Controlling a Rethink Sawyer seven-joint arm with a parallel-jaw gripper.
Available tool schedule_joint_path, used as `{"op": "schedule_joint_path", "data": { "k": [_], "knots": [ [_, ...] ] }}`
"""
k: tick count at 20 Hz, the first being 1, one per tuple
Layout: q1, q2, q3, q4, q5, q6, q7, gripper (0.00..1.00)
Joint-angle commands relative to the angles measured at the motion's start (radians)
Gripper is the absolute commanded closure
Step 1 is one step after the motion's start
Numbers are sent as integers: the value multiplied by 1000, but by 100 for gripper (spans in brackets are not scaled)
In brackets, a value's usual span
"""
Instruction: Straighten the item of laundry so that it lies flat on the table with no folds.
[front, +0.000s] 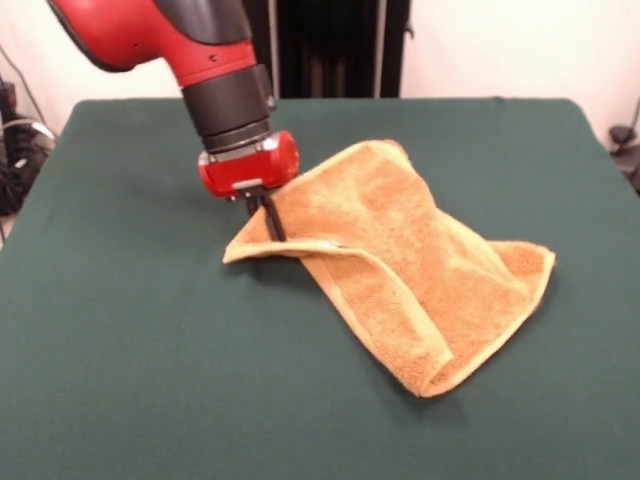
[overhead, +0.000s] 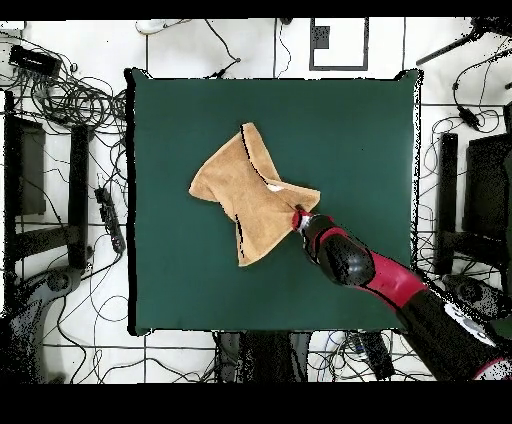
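an orange-tan terry towel lies crumpled near the middle of a green desk, one side folded over. the red arm's gripper seems closed on the towel's raised corner, though the fingertips are hard to make out. the cloth looks light, soft and floppy; corners and hems offer the best hold.

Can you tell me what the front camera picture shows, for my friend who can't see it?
A red and black robot arm reaches down from the top, and its gripper pinches one corner of an orange-tan towel, lifting it a little. The towel is rumpled, with a big fold running across it, on a dark green table.
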Motion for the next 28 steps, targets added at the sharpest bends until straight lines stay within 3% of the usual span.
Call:
{"op": "schedule_joint_path", "data": {
  "k": [1, 7, 25, 28],
  "knots": [
    [-77, 50, -25, -103, -73, 258, -112, 100],
    [-113, 53, 0, -202, -153, 384, -227, 100],
    [-207, 77, 118, -305, -352, 530, -330, 100],
    [-183, 56, 90, -333, -380, 545, -286, 100]
  ]
}}
